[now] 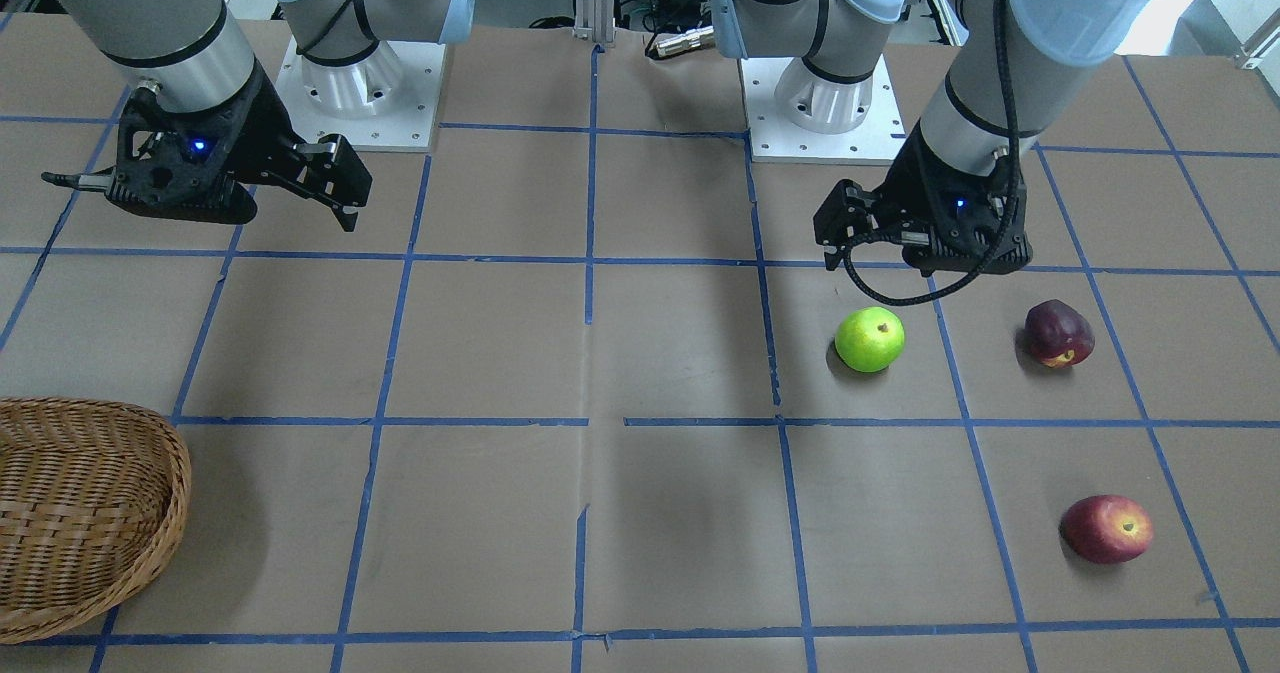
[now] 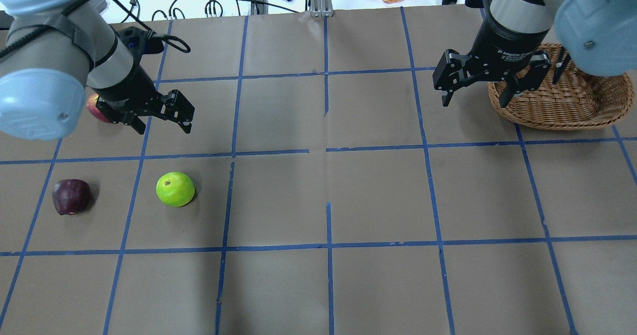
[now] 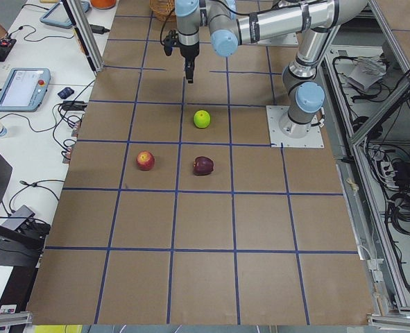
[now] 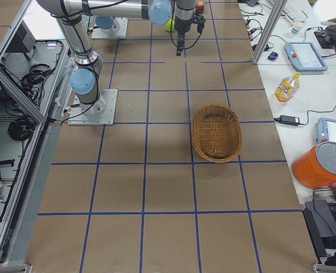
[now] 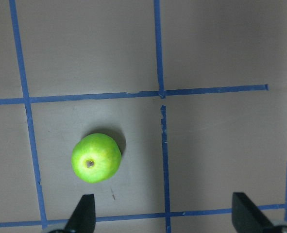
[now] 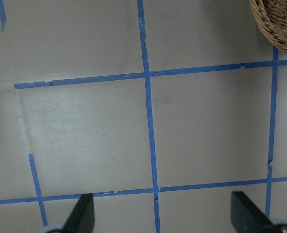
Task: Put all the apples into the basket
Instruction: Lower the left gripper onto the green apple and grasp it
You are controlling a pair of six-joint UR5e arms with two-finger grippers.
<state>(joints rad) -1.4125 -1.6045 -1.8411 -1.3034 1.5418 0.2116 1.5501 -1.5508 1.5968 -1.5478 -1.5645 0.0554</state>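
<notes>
And the left claw (image 2: 163,124) hangs over the desk (image 2: 378,195), fingers spread wide. On the overhead view the green apple (image 2: 175,189) sits at its 5 o'clock, apart from it. The maroon apple (image 2: 71,196) lies at the green one's 9 o'clock. The red apple (image 2: 93,110) is only a sliver behind the left arm from overhead, but the front-facing camera shows it whole, out by the operators' edge. The left wrist camera catches just 1 apple, the green, at 12 o'clock from one fingertip (image 5: 85,213). Over to the right claw (image 2: 474,98), spread too, in the air with the basket (image 2: 572,111) at its 3 o'clock. Its wrist camera gets only basket rim at 1 o'clock, while the right side view shows the whole oval. All 3 apples lie well apart from the basket.
</notes>
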